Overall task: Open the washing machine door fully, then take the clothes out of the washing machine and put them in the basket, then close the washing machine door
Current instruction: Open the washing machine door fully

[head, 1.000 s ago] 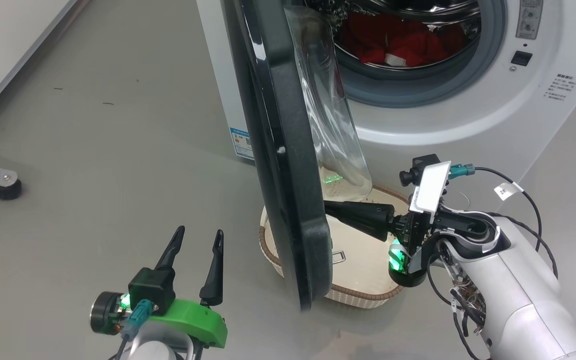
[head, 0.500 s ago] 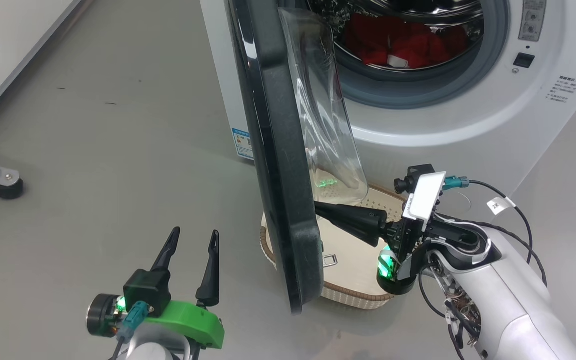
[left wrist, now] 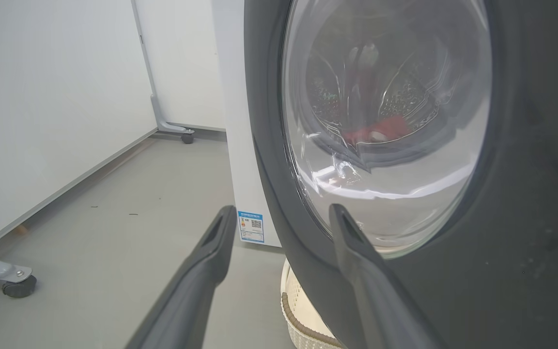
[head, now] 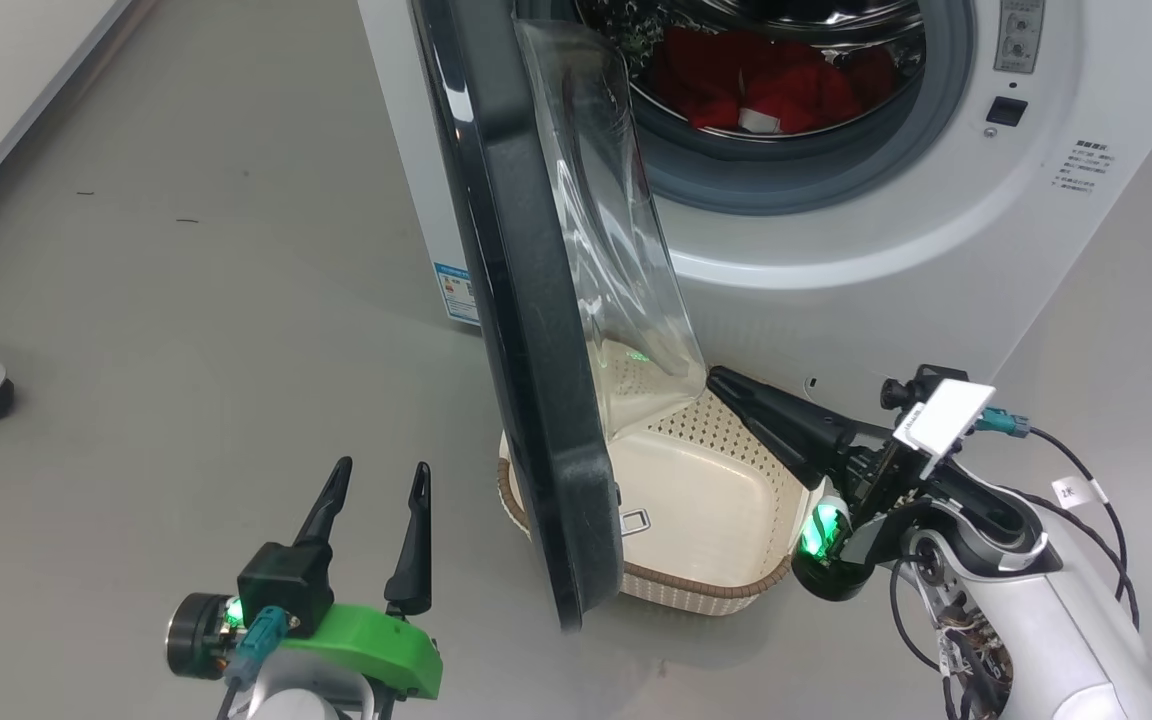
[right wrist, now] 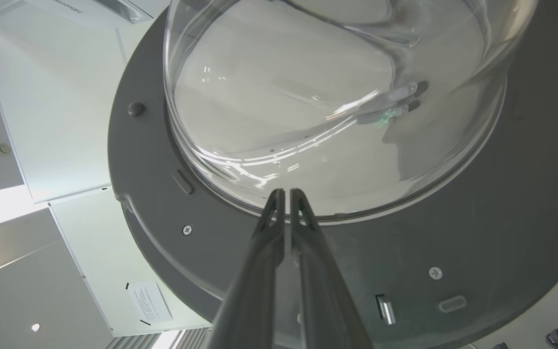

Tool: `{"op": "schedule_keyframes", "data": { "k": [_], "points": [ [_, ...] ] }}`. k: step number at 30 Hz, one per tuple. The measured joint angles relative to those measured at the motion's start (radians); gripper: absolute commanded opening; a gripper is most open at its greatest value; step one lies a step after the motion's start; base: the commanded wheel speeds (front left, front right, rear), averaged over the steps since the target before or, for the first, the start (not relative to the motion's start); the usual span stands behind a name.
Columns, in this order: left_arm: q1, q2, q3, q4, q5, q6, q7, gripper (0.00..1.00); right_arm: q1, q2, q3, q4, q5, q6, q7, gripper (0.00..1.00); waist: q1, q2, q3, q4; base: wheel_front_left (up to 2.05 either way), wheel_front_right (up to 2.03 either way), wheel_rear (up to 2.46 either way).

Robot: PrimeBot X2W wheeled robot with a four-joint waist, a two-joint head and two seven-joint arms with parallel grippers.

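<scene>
Well, the washing machine door (head: 521,330) stands part-way open, edge-on from here, hanging over the cream basket (head: 706,500) on the floor (head: 186,330) just in front of the washing machine (head: 886,250). The red clothes (head: 756,85) lie inside the drum. The right gripper (head: 718,380) is clenched on nothing, its tips above the basket at the foot of the door's clear glass bowl (head: 606,230); whether they touch the glass I cannot tell. The left gripper (head: 382,467) is spread wide, holding nothing, in the open air to the left of the door, clear of it.
</scene>
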Motion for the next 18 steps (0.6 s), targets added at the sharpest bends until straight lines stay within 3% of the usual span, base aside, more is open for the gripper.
{"op": "schedule_keyframes", "data": {
  "k": [1,10,18],
  "points": [
    [0.000,0.000,0.001,0.000,0.000,0.000,0.000,1.00,0.009,0.000,-0.014,-0.007,0.000,0.000,-0.011,1.00,0.0000,0.0000,0.000,-0.002,0.00,0.00,0.00],
    [0.007,0.001,0.009,-0.001,0.000,0.000,0.000,1.00,0.100,-0.022,-0.157,-0.129,-0.058,0.005,-0.161,1.00,0.0000,0.0000,-0.005,-0.025,0.00,0.00,0.00],
    [0.010,0.001,0.018,-0.001,0.001,0.000,0.000,1.00,0.205,-0.069,-0.224,-0.224,-0.317,0.005,-0.369,1.00,0.0000,0.0000,-0.006,-0.041,0.00,0.00,0.00]
  ]
}}
